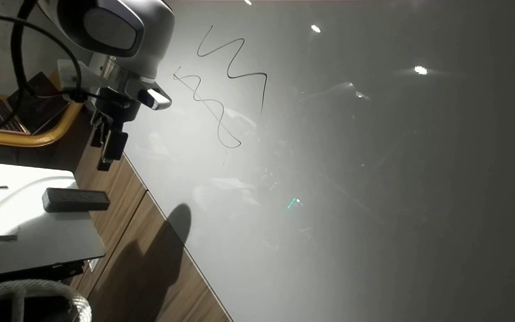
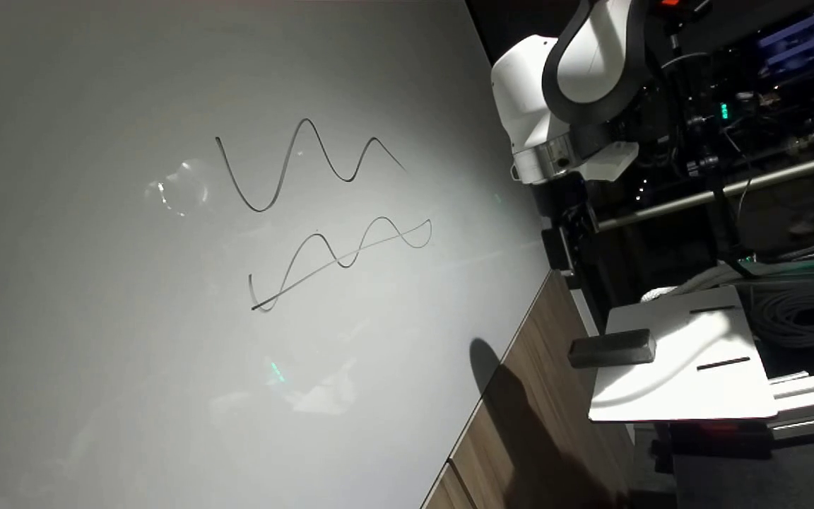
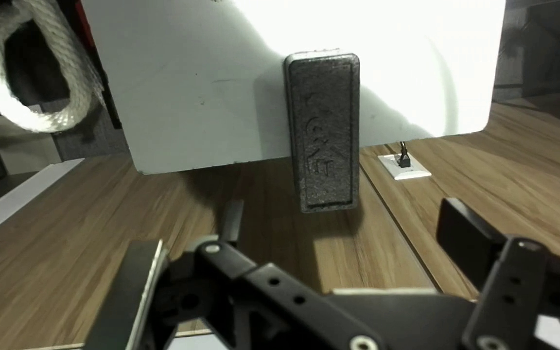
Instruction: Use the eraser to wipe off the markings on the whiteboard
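Note:
The eraser (image 1: 76,200) is a dark grey oblong block on the small white tabletop (image 1: 38,257), with one end sticking out past its edge. It also shows in an exterior view (image 2: 612,348) and in the wrist view (image 3: 323,131). My gripper (image 3: 348,228) is open and empty; the eraser lies ahead of it, between the lines of the two fingers and apart from them. Both exterior views show the gripper (image 1: 107,147) (image 2: 562,256) above the eraser. The markings are two black squiggles (image 1: 257,74) (image 2: 306,120) on the large grey-white whiteboard (image 1: 351,246) (image 2: 131,353); one has a straight line through it.
A wood-grain panel (image 1: 119,188) borders the whiteboard and carries the arm's shadow. An open laptop (image 1: 2,109) sits in a yellow-rimmed tray. A thick white rope (image 3: 56,116) is beside the tabletop. A white socket plate (image 3: 401,167) is on the wood. Cables hang by the arm.

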You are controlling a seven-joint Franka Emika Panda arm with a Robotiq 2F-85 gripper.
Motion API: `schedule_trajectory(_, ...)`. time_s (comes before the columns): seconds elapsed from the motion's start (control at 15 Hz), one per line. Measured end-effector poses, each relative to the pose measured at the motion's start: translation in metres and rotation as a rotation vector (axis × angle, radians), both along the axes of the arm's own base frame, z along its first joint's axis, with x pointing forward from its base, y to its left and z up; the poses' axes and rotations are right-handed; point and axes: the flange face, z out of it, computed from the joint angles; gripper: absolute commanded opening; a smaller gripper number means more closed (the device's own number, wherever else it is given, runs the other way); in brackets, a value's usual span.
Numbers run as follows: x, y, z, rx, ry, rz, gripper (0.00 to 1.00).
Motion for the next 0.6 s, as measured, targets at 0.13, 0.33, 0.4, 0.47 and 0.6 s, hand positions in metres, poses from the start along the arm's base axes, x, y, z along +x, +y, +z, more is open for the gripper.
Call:
schedule_trajectory(0.13,0.002,0.0,-0.014,0.001,0.009,0.001,1.0)
schedule_trajectory(0.33,0.003,0.0,-0.035,0.003,0.034,0.0,1.0)
schedule_trajectory(0.4,0.002,0.0,-0.041,0.004,0.043,0.001,1.0)
schedule_trajectory(0.47,0.002,0.001,-0.047,0.004,0.053,0.002,1.0)
schedule_trajectory(0.6,0.0,0.004,-0.054,0.003,0.072,0.01,1.0)
